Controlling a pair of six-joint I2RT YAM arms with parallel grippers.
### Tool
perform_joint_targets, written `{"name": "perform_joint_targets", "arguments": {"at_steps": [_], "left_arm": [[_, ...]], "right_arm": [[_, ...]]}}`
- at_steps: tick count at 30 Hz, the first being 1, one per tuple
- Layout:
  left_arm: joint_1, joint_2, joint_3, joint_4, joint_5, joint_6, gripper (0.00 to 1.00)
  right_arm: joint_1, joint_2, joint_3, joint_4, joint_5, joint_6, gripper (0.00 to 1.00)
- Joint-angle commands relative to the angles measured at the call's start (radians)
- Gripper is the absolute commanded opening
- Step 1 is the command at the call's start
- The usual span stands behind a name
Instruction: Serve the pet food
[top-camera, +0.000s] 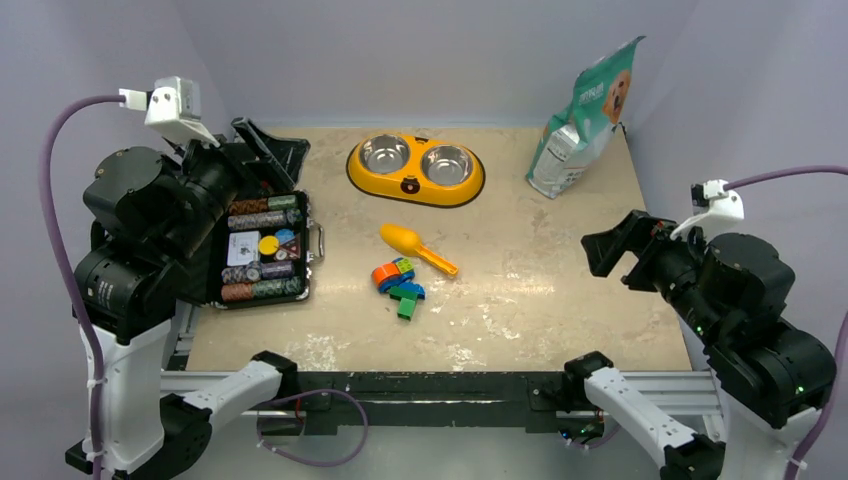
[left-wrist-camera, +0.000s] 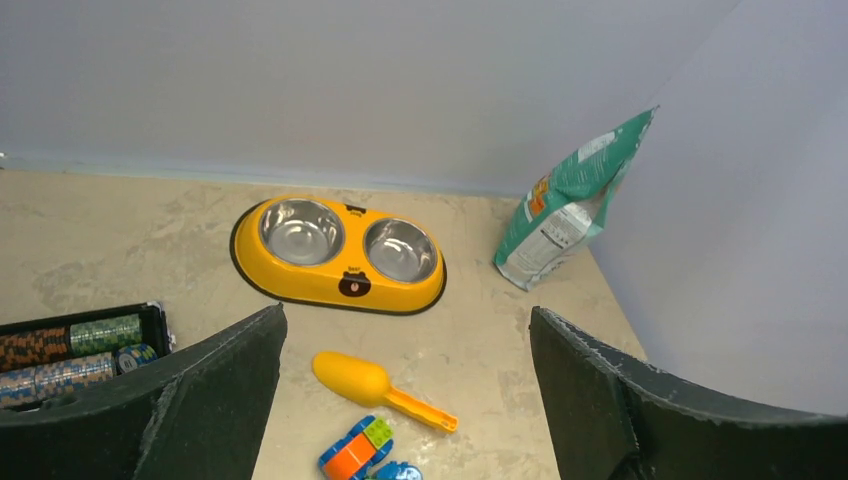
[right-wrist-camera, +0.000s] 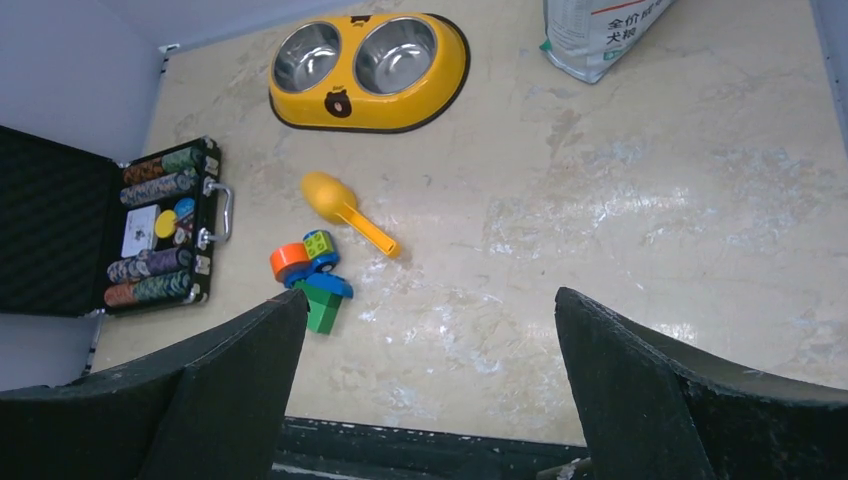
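Note:
No pet food shows; only its teal-green and white bag (top-camera: 582, 118) (left-wrist-camera: 562, 208) (right-wrist-camera: 600, 28), which stands at the back right corner and leans on the wall. A yellow double bowl (top-camera: 415, 187) (left-wrist-camera: 345, 285) (right-wrist-camera: 345, 100) with two empty steel cups sits at the back middle. An orange-yellow scoop (top-camera: 408, 242) (left-wrist-camera: 352, 378) (right-wrist-camera: 333, 195) lies in front of it. My left gripper (top-camera: 265, 150) (left-wrist-camera: 405, 315) hangs open and empty above the left side. High at the right edge, my right gripper (top-camera: 622, 258) (right-wrist-camera: 430, 295) is open too, holding nothing.
An open black case of poker chips (top-camera: 262, 250) (left-wrist-camera: 70, 350) (right-wrist-camera: 150, 230) lies at the left under my left arm. Colourful toy blocks (top-camera: 398, 285) (left-wrist-camera: 355, 450) (right-wrist-camera: 310, 270) sit just in front of the scoop. Walls close off the back and both sides.

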Motion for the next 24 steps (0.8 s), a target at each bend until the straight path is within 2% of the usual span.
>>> {"name": "perform_joint_targets", "arguments": {"at_steps": [1,5,7,9,15,21,24], "left_arm": [[0.006,0.044,0.046,-0.064,0.068,0.012,0.95],[0.006,0.09,0.112,-0.154,0.135,0.107,0.95],[0.006,0.108,0.136,-0.203,0.145,0.148,0.95],[0.006,0.114,0.134,-0.228,0.152,0.165,0.95],[0.006,0.126,0.049,-0.205,0.221,0.127,0.95],[0.006,0.162,0.002,-0.131,0.323,0.087,0.91],[0.006,0.171,-0.025,-0.097,0.35,0.102,0.91]], "right_arm": [[-0.005,0.061,-0.031,0.118,0.05,0.051,0.99],[-0.006,0.178,0.043,0.191,0.218,0.039,0.99],[-0.017,0.27,0.122,0.202,0.341,0.055,0.99],[-0.06,0.383,0.228,0.2,0.397,0.067,0.99],[-0.261,0.668,0.497,0.248,0.271,0.115,0.99],[-0.315,0.932,0.685,0.342,0.192,0.154,0.97],[-0.321,0.978,0.656,0.472,0.174,0.173,0.96]]}}
